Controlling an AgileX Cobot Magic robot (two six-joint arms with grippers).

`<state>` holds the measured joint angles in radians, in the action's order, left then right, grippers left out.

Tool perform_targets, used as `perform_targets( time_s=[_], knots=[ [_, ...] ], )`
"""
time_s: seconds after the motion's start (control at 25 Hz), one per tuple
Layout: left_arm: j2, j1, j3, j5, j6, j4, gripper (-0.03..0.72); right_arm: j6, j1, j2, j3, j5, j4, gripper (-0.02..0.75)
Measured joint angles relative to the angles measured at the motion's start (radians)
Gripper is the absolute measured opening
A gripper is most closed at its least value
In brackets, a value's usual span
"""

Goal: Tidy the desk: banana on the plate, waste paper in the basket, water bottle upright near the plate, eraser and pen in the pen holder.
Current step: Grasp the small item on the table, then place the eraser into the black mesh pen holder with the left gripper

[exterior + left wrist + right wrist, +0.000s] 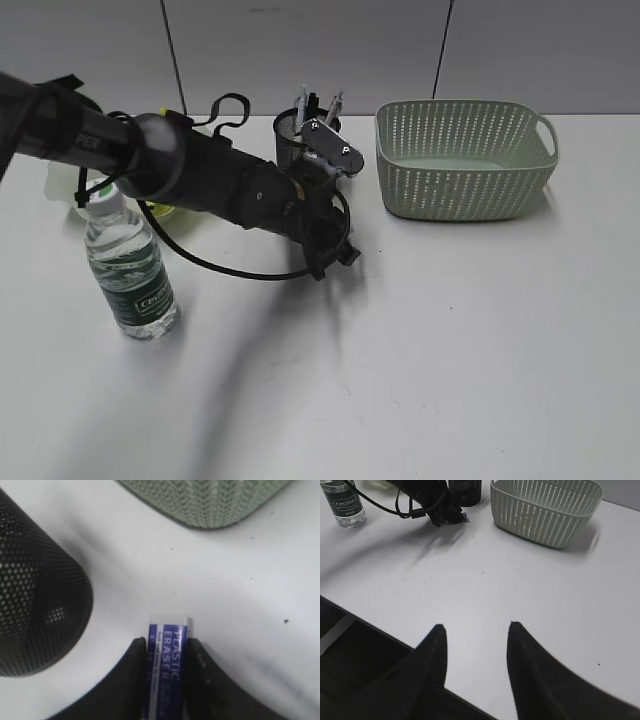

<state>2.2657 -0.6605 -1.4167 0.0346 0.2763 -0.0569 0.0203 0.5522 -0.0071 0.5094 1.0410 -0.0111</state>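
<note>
Beside the pen holder (35,595), left gripper (167,655) pinches the eraser (167,655) across its long sleeved sides: light, firm, grippy. Right gripper (475,640) hangs open.

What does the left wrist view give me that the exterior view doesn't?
Only the left wrist view shows the eraser, lying on the desk between the left gripper fingers, which touch its two sides. Only the exterior view shows the upright bottle and the pens standing in the pen holder. Both show the pen holder and the basket.
</note>
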Motion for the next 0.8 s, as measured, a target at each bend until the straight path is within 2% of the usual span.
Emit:
perform_targets(
  time_s=[0.56,0.8],
  knots=[
    [-0.187,-0.005,0.002,0.145,0.000,-0.002,0.172,0.000,0.000,0.000,0.000,0.000,0.000,0.328],
    [-0.275,0.001,0.002,0.048,0.000,0.005,0.172,0.000,0.000,0.000,0.000,0.000,0.000,0.328]
  ],
)
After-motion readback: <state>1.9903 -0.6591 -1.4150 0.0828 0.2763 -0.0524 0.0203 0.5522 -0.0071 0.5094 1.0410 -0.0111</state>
